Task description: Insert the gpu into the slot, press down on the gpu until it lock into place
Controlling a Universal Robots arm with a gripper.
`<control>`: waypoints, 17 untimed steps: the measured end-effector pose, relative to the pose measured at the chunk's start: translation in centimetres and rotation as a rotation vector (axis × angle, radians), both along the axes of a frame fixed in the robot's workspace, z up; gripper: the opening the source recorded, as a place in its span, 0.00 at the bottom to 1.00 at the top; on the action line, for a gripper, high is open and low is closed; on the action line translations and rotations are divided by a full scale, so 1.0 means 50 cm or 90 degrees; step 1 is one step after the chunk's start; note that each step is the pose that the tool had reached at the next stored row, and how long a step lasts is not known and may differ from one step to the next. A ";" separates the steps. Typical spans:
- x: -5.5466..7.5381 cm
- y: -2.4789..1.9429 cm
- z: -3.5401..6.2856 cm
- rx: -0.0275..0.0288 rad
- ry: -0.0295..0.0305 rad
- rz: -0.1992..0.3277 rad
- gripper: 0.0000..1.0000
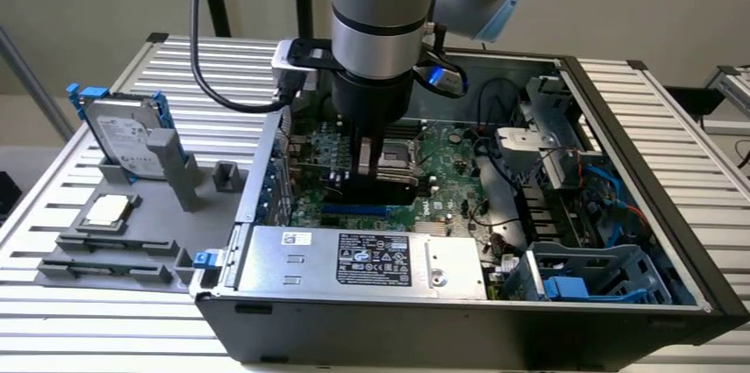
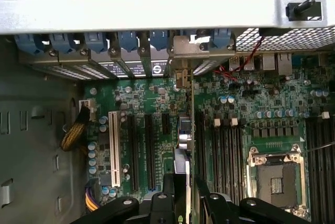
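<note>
We see the end effector [image 1: 378, 182] lowered into the open computer case [image 1: 656, 241], its fingers [image 2: 168, 192] closed on the gpu [image 2: 184, 145], which stands on edge over the motherboard [image 1: 451, 184]. The card sits between the fingers (seen edge-on), directly above the blue slot [image 1: 355, 211].

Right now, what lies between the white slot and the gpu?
In the wrist view, black expansion slots lie between the white slot and the gpu.
</note>
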State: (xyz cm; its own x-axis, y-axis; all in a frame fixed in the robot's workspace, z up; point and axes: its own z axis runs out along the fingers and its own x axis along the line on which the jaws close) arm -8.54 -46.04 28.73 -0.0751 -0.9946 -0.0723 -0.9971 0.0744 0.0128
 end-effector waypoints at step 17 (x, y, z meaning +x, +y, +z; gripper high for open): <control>-0.002 0.0022 -0.018 -0.0001 0.0025 0.005 0.26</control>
State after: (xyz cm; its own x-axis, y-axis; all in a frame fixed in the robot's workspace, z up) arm -8.62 -45.93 27.83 -0.0680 -0.9951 -0.0718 -0.9976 0.0670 0.0167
